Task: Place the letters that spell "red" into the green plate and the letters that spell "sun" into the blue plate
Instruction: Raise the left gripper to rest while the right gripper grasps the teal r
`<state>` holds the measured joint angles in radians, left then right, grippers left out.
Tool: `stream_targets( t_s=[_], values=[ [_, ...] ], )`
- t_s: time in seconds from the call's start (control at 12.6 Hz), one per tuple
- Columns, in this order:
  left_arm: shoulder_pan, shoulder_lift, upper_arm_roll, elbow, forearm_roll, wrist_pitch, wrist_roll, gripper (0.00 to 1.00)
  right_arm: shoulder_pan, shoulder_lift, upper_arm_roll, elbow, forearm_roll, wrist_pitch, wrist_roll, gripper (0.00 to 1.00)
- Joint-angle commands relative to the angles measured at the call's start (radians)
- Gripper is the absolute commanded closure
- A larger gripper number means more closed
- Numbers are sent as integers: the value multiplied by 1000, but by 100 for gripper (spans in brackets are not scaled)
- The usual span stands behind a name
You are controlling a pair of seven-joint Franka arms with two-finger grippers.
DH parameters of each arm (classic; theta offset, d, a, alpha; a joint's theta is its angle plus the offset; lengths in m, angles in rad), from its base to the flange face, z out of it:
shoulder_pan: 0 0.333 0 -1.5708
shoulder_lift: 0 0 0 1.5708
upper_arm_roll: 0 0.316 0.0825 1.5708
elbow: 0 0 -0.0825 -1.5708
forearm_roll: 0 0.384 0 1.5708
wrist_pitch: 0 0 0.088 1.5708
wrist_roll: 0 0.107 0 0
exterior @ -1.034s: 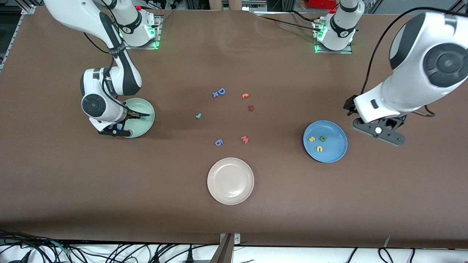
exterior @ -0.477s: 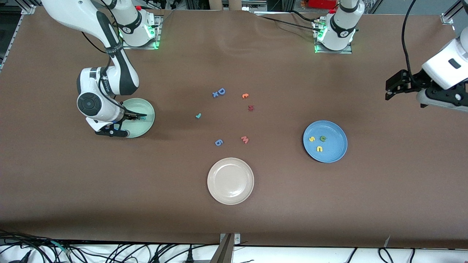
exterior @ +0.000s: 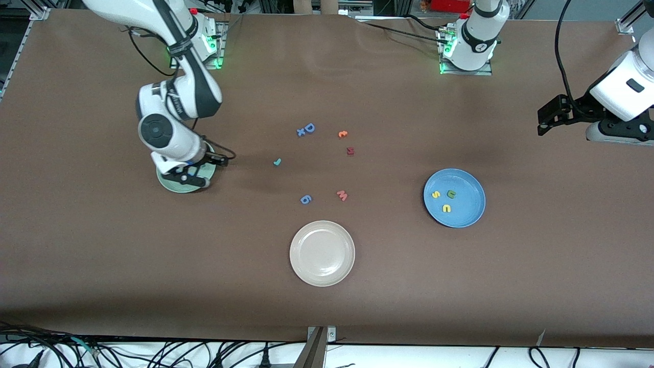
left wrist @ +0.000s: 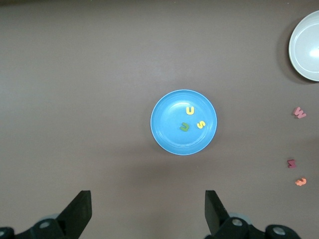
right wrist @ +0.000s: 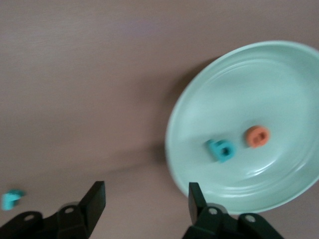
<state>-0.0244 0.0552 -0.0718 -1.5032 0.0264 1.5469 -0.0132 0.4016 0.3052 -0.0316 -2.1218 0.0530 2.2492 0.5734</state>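
The green plate (right wrist: pixel 259 84) holds the teal "d" (right wrist: pixel 220 150) and the orange "e" (right wrist: pixel 257 136). In the front view the right arm hides most of that plate (exterior: pixel 173 185). My right gripper (right wrist: pixel 147 199) hangs open and holds nothing, over bare table just off the plate's rim (exterior: pixel 220 159). The teal "r" (exterior: pixel 277 162) lies on the table toward the middle. The blue plate (exterior: pixel 465 217) holds the yellow "s" (exterior: pixel 436 194), an olive letter (exterior: pixel 451 193) and a yellow one (exterior: pixel 446 208). High over the table beside that plate, my left gripper (left wrist: pixel 148 214) is open and holds nothing.
A beige plate (exterior: pixel 322 253) sits nearest the front camera. Loose letters lie mid-table: a blue "D" (exterior: pixel 308 128) with a small blue "x" (exterior: pixel 301 133), an orange letter (exterior: pixel 343 134), a dark red one (exterior: pixel 350 151), a pink "w" (exterior: pixel 342 195), a blue "6" (exterior: pixel 305 199).
My right gripper opened, left the teal "d" in the green plate, and moved off the plate toward mid-table. The left arm swung up and away from the blue plate.
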Motion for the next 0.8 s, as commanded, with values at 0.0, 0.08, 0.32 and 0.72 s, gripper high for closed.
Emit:
stream_targets(
  t_s=[0.0, 0.08, 0.32, 0.72],
  values=[
    [0, -31, 7, -34, -19, -5, -8, 0, -1, 15, 71, 35, 18, -5, 133, 21],
    [0, -29, 7, -34, -19, -5, -7, 0, 2, 26, 93, 43, 18, 4, 166, 21],
    [0, -25, 7, -29, -20, -39, -7, 0, 17, 74, 145, 48, 18, 82, 284, 21],
    [0, -26, 7, -31, -26, -44, -7, 0, 106, 164, 148, 48, 16, 226, 424, 17]
  ],
)
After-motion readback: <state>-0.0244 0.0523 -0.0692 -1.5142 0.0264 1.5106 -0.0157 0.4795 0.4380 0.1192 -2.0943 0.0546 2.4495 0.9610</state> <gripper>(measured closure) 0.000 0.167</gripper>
